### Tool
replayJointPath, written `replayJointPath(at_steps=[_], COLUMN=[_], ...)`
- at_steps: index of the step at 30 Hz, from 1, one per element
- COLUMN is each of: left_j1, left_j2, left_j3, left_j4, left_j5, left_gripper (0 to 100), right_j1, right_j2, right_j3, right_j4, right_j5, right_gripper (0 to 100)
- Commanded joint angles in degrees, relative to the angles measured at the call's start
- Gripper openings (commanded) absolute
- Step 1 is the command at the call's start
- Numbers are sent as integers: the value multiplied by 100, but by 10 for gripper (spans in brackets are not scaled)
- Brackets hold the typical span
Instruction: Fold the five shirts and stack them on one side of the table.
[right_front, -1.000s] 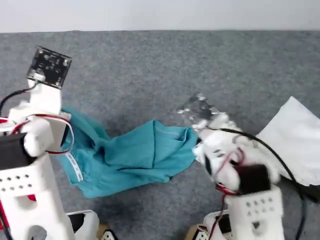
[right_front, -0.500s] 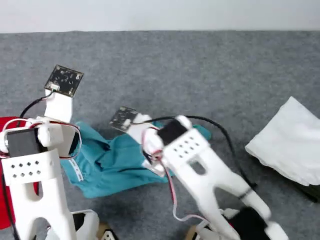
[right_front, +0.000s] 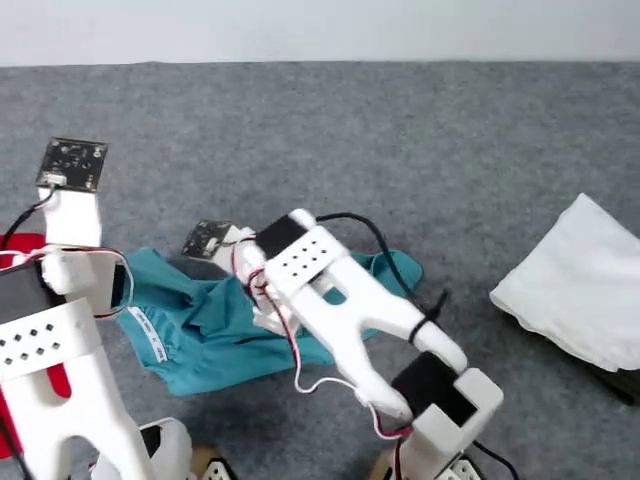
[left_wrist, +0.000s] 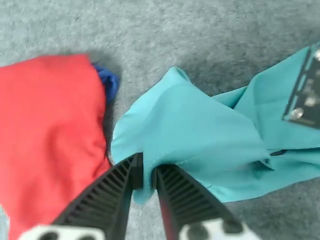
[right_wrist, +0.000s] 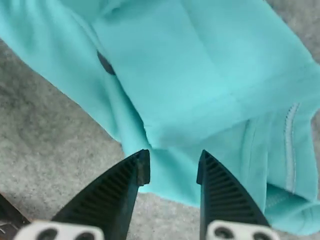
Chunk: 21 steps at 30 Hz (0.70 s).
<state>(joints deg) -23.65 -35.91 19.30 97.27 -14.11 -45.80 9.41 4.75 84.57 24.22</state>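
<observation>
Teal shirt (right_front: 205, 345), long axis L-R, L gripper (left_wrist: 146, 172) pinching

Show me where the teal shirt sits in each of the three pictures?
High view: teal shirt low and centre-left, partly under the right arm.
Left wrist view: teal shirt beside the red cloth, its edge pinched by the left gripper.
Right wrist view: teal shirt spread under the open right gripper.
Shared landmark: the grey table under it.
</observation>
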Motion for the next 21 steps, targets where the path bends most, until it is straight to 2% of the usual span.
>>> replayJointPath(at_steps=[1,16,21], left_j1=[-44,-18,-18], left_j2=[9,26,18], left_j3=[-13,-4,4], left_j4=[-141,-114,-105], left_j5=[53,88,88], left_gripper=[6,6,6], right_j1=[-242,-242,-92], right_j2=[101,971,971], right_j3=[-448,-484,-1046], right_j4=[40,-558,-215], right_j5=[53,53,53], right_gripper=[169,169,169])
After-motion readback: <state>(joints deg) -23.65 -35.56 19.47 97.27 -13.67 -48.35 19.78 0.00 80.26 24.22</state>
